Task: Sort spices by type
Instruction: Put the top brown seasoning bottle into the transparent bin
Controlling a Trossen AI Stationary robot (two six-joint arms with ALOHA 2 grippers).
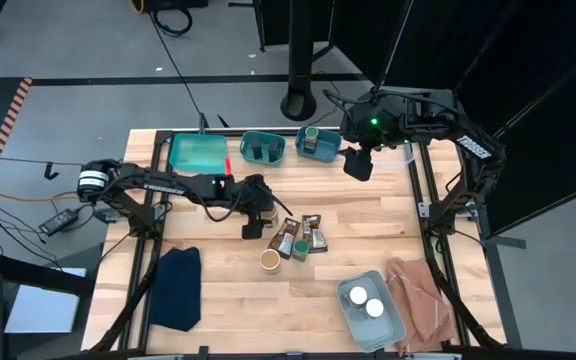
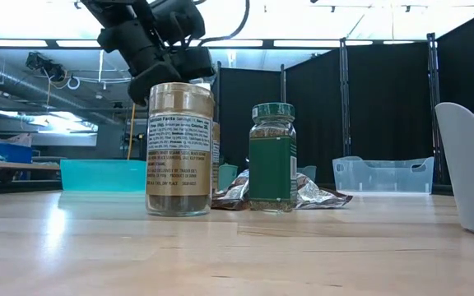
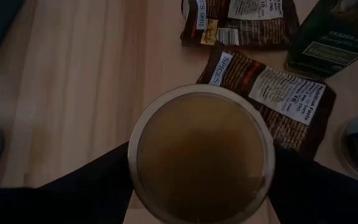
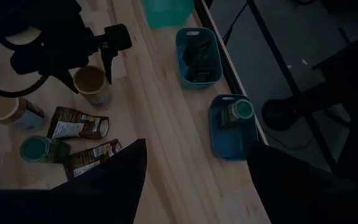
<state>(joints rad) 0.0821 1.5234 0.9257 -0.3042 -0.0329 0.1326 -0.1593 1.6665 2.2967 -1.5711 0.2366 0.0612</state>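
The large teal bin (image 1: 198,153) at the far edge looks empty. The pale bin (image 1: 370,310) near right holds two white-lidded jars (image 1: 366,302); two small teal bins (image 1: 263,148) each hold jars (one green-lidded (image 4: 236,111)). The left gripper (image 1: 255,217) hangs with fingers spread around a tan-topped jar (image 3: 201,154), its base hidden. The right gripper (image 1: 357,163), open, hovers far right. Packets (image 1: 300,238) lie mid-table.

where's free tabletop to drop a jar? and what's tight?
Bare wood: the strip between the dark blue cloth and the pale bin, and the right-centre stretch below the right gripper, above that bin. Crowded: the centre, where the brown packets, a green-lidded jar and a tan-topped jar bunch beside the left gripper, which hovers over another tan-topped jar.
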